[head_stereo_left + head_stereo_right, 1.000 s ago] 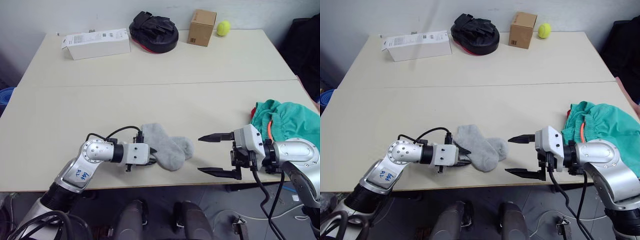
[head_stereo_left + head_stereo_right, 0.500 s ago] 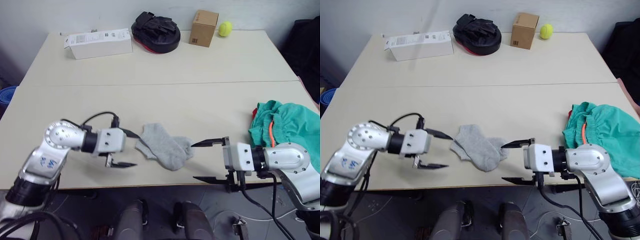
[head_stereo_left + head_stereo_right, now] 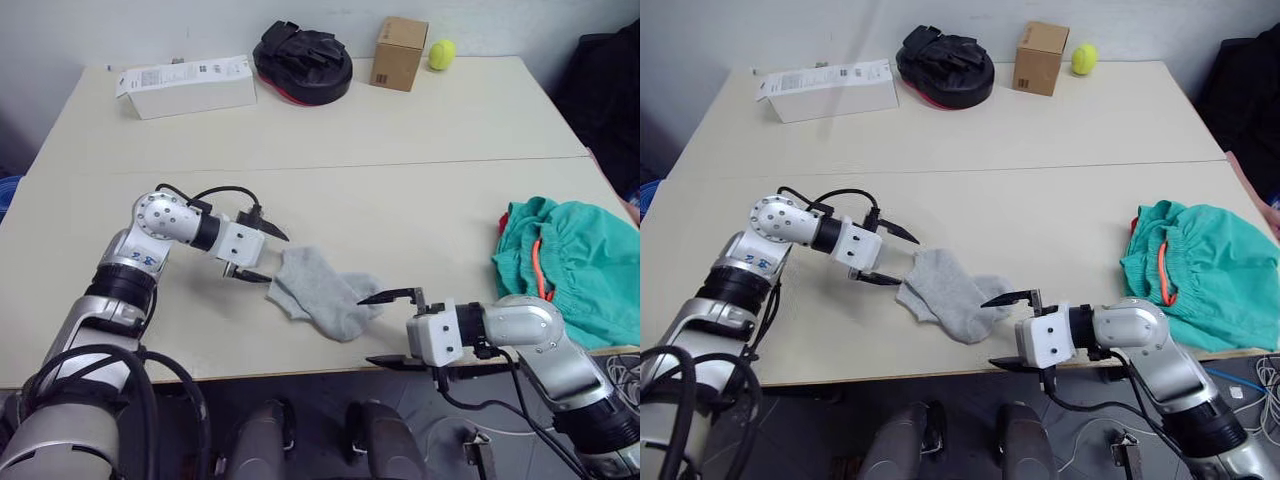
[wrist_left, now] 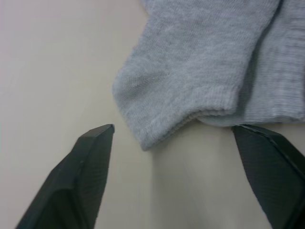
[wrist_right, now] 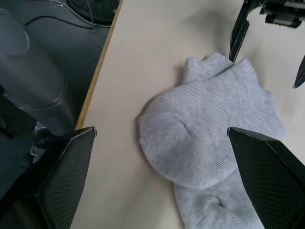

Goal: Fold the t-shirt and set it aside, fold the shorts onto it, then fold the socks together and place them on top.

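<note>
- Socks (image 3: 325, 297) stacked one on the other, flat on the bench (image 3: 400, 210) near its front edge; taken here as the landmark
- Left tool (image 3: 268, 257) just left of the socks, at their cuff end; released, fingers spread, tips close to the cuff but not touching; nothing held
- Right tool (image 3: 385, 330) just right of the socks and nearer the front edge, at their toe end; released, fingers wide apart, one tip over the toe, the other just inside the bench edge; nothing held
- Shorts (image 3: 560, 265) well right of the socks, bunched at the bench's right edge; orange drawstring showing; a sliver of red under their left side
- White box (image 3: 188, 85), black pad (image 3: 303, 62), cardboard box (image 3: 399, 53) and yellow ball (image 3: 441, 53) far behind the socks, along the back edge
</note>
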Robot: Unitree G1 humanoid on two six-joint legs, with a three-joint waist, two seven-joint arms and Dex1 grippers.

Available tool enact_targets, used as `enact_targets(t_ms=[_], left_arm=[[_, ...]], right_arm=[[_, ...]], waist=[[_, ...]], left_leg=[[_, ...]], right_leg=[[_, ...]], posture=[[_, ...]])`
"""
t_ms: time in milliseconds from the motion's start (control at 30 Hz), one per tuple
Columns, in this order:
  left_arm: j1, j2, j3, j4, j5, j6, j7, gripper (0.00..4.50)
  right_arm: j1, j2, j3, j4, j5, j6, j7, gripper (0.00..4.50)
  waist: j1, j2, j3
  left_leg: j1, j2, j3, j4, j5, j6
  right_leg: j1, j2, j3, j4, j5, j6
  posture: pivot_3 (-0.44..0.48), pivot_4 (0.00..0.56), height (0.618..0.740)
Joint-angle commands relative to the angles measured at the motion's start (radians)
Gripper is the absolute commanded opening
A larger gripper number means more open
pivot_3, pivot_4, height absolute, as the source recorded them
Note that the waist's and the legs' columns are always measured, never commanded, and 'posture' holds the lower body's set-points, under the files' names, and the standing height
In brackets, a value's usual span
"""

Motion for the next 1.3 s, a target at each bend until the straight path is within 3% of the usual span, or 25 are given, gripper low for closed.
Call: enact_targets(t_ms=[33,67,300,533,733,833,1000,1067,1167,1300], left_arm=[[-0.049,-0.012,0.007,0.053,-0.005,-0.050,-0.018,2.85],[-0.055,-0.013,0.011,0.050,-0.022,-0.041,-0.043,2.57],[-0.022,0.029,0.034,-0.071,-0.116,0.014,-0.179,2.57],[0.053,0.041,0.043,-0.257,-0.174,0.114,-0.201,2.57],[0.120,0.035,0.021,-0.330,-0.142,0.113,-0.191,2.57],[0.110,0.021,0.014,-0.295,-0.101,0.087,-0.156,2.02],[0.093,0.011,0.010,-0.242,-0.074,0.046,-0.132,0.35],[0.092,0.011,0.008,-0.242,-0.076,0.048,-0.130,0.01],[0.097,0.014,0.008,-0.261,-0.087,0.060,-0.137,0.00],[0.103,0.013,0.008,-0.274,-0.095,0.073,-0.140,0.00]], right_arm=[[-0.013,0.015,0.015,-0.005,-0.010,-0.023,-0.018,4.50],[-0.015,0.019,0.019,-0.005,-0.013,-0.023,-0.022,4.50],[-0.025,0.028,0.027,0.000,-0.012,-0.007,-0.049,4.50],[-0.028,0.024,0.029,0.030,-0.011,-0.027,-0.047,4.50],[-0.027,0.022,0.029,0.031,-0.007,-0.023,-0.044,4.50],[-0.033,0.028,0.033,0.036,-0.009,-0.019,-0.046,4.50],[-0.043,0.037,0.045,0.059,-0.029,-0.033,-0.054,4.50],[-0.046,0.041,0.049,0.072,-0.043,-0.045,-0.060,4.50],[-0.047,0.040,0.058,0.093,-0.070,-0.076,-0.066,3.93],[-0.048,0.044,0.067,0.116,-0.087,-0.104,-0.076,2.51]], waist=[[0.001,0.000,0.000],[0.001,0.000,0.000],[0.000,0.000,0.000],[0.000,0.000,0.000],[0.000,0.000,0.000],[0.001,0.000,0.000],[0.001,0.000,0.000],[0.001,0.000,0.000],[0.001,0.000,0.000],[0.001,0.000,0.000]], left_leg=[[0.000,0.000,0.000,0.000,0.000,0.000],[0.000,0.000,0.000,0.000,0.000,0.000],[0.000,0.000,0.000,0.001,0.000,0.000],[0.000,0.000,-0.001,0.002,0.000,0.000],[0.000,0.000,-0.001,0.003,0.000,0.000],[0.000,0.000,-0.001,0.003,0.000,0.000],[0.000,0.000,-0.001,0.004,0.000,0.001],[0.000,0.000,-0.001,0.004,0.000,0.001],[0.000,0.000,-0.001,0.004,0.000,0.001],[0.000,0.000,-0.001,0.004,0.000,0.001]], right_leg=[[0.000,0.000,0.000,0.000,0.000,0.000],[0.000,-0.001,0.000,0.000,0.000,0.000],[0.000,0.000,0.000,0.001,0.000,0.000],[0.001,-0.001,0.001,0.002,0.000,0.000],[0.001,-0.001,0.002,0.002,0.000,0.000],[0.001,-0.001,0.002,0.002,0.000,0.000],[0.001,-0.001,0.002,0.003,0.000,0.000],[0.001,-0.001,0.002,0.003,0.000,0.000],[0.001,-0.001,0.002,0.003,0.000,0.000],[0.001,-0.001,0.001,0.003,0.000,0.000]], posture=[[0.000,0.150,0.740],[0.000,0.150,0.740],[0.000,0.150,0.740],[0.000,0.150,0.740],[0.000,0.150,0.740],[0.000,0.150,0.740],[0.000,0.150,0.740],[0.000,0.150,0.740],[0.000,0.150,0.740],[0.000,0.150,0.740]])
